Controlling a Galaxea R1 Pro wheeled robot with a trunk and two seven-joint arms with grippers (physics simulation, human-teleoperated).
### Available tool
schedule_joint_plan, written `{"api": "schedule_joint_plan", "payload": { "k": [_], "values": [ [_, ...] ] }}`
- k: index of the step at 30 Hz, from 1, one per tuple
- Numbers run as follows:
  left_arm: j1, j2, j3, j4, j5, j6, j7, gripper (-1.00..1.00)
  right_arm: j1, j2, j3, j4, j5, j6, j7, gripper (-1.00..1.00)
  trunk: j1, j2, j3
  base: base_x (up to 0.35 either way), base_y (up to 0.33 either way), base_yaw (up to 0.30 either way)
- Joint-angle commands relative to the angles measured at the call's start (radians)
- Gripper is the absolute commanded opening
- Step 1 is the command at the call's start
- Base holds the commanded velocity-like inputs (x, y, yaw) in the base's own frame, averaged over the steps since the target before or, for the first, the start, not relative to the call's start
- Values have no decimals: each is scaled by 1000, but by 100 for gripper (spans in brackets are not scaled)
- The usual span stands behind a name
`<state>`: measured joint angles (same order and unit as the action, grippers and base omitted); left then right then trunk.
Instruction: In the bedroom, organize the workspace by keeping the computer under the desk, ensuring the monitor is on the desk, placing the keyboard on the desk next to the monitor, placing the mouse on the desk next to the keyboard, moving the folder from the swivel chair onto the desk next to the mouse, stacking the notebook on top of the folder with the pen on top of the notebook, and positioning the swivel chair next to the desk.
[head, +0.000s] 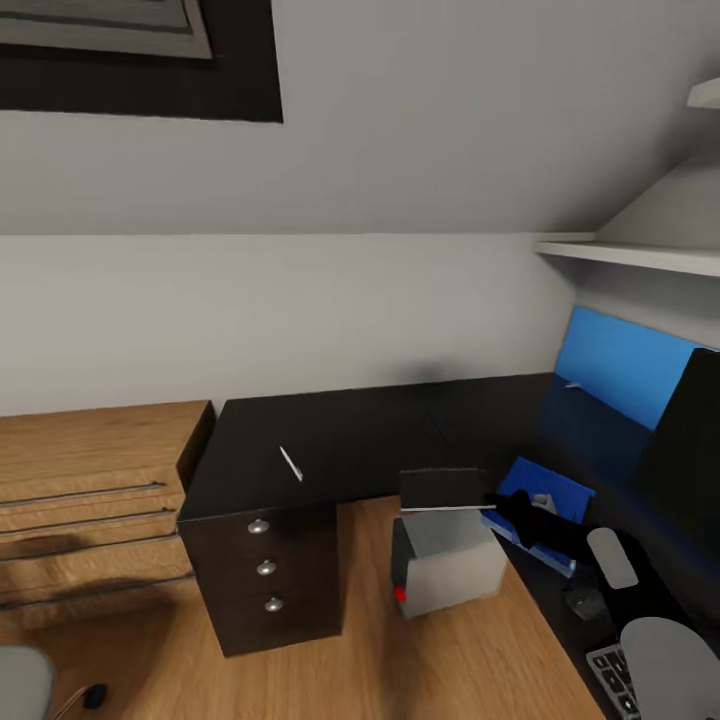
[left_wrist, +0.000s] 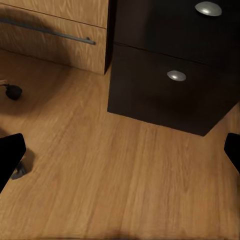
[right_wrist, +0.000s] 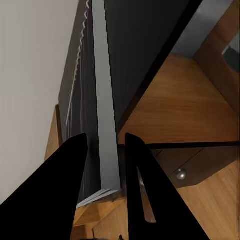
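- Two black fingertips of our left gripper (left_wrist: 120, 155) stand wide apart over the wooden floor (left_wrist: 125, 185), holding nothing, near the desk (head: 380, 440) drawers.
- On the desk top we see the white pen (head: 291, 463) lying alone.
- Our right gripper (right_wrist: 106, 165) is closed on the notebook (right_wrist: 107, 100) edge, above the computer (head: 450, 565).
- Just beside lies the blue folder (head: 545, 490); the keyboard (head: 615, 680) is at the corner.

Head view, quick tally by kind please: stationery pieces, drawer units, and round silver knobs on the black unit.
Stationery: 3 (pen, notebook, folder)
Drawer units: 2 (black desk drawer unit, wooden chest)
Round silver knobs: 3
Total: 8
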<state>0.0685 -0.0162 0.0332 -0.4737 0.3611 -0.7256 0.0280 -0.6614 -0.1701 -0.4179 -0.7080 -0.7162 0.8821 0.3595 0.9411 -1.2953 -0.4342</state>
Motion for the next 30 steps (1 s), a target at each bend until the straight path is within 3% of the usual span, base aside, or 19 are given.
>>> {"api": "schedule_joint_plan", "payload": {
  "k": [1, 9, 30],
  "values": [
    [1, -1, 3, -2, -5, 0, 3, 100, -1, 0, -4, 0, 3, -1, 6, -100, 0, -1, -1, -273, 121, -256],
    [1, -2, 2, -2, -6, 0, 3, 100, -1, 0, -4, 4, 5, -43, 7, -100, 0, -1, -1, -116, 49, -117],
    [1, -2, 2, -2, -5, 2, 3, 100, 20, 0, -7, 13, -2, -50, 8, -100, 0, -1, -1, -6, 2, -6]
  ]
}}
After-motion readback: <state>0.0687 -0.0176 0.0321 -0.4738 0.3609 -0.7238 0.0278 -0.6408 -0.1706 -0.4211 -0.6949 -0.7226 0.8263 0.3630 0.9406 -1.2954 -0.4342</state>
